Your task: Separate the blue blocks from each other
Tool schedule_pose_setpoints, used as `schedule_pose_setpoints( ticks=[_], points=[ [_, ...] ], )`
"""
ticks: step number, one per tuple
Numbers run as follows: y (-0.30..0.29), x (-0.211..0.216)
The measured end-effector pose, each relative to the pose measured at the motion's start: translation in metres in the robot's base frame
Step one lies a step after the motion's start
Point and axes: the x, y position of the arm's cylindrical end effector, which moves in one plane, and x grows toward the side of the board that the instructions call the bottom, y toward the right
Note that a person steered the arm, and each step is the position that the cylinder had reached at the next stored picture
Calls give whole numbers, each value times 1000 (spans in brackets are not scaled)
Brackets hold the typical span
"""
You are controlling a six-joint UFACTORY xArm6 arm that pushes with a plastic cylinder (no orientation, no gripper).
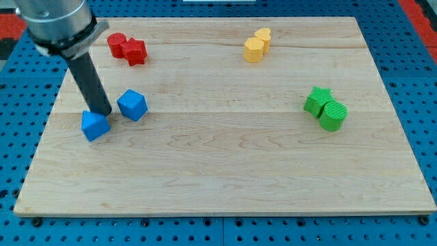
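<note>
Two blue blocks lie at the view's left on the wooden board [225, 164]. One blue cube [132, 104] sits to the right; the other blue block [95, 126] sits lower and to the left, a small gap between them. My tip [104, 113] stands in that gap, touching the upper right of the lower-left blue block and just left of the blue cube. The dark rod rises from it to the view's top left.
A red cylinder [117, 44] and a red star [136, 51] touch at the top left. Two yellow blocks [255, 49] [263, 36] sit at the top middle. A green star [317, 100] and a green cylinder [333, 115] touch at the right.
</note>
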Motion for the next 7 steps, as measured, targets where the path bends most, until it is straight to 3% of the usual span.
schedule_pose_setpoints(
  ticks=[2, 3, 4, 5, 6, 7],
  points=[
    [-52, 15],
    [-31, 42],
    [23, 42],
    [10, 42],
    [2, 14],
    [45, -3]
  ],
)
